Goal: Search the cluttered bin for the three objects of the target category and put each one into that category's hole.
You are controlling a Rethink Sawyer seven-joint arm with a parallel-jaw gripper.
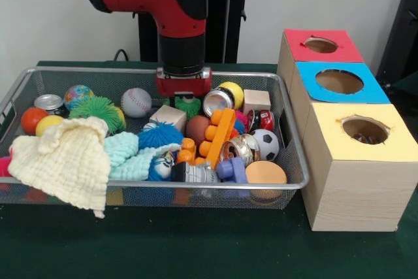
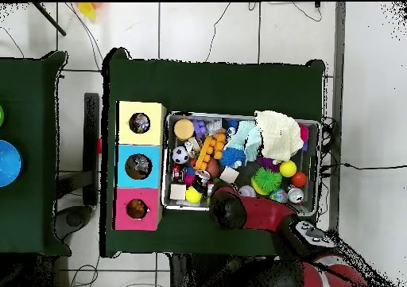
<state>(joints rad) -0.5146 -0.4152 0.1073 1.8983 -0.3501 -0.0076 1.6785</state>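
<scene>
My gripper [image 1: 185,98] hangs down into the back middle of the wire bin [image 1: 150,185], just above a small green spiky toy [image 1: 188,105]. Beside it lie a silver can [image 1: 217,101], a yellow ball [image 1: 233,92], a baseball [image 1: 136,102] and a wooden block [image 1: 168,117]. In front are a brown ball [image 1: 197,127], an orange plastic toy [image 1: 219,135], a soccer ball [image 1: 266,143] and another can [image 1: 238,149]. Right of the bin stand three boxes with holes: red-topped [image 1: 297,40], blue-topped [image 1: 307,86] and yellow-topped [image 1: 326,136]. In the overhead view the arm [image 2: 230,208] hides the gripper.
A yellow cloth [image 1: 62,161] and a teal cloth [image 1: 127,155] cover the bin's left front. A green spiky ball [image 1: 98,110], a globe ball [image 1: 78,96] and a can [image 1: 49,102] sit at the back left. Dark green table covering [image 1: 196,246] lies in front.
</scene>
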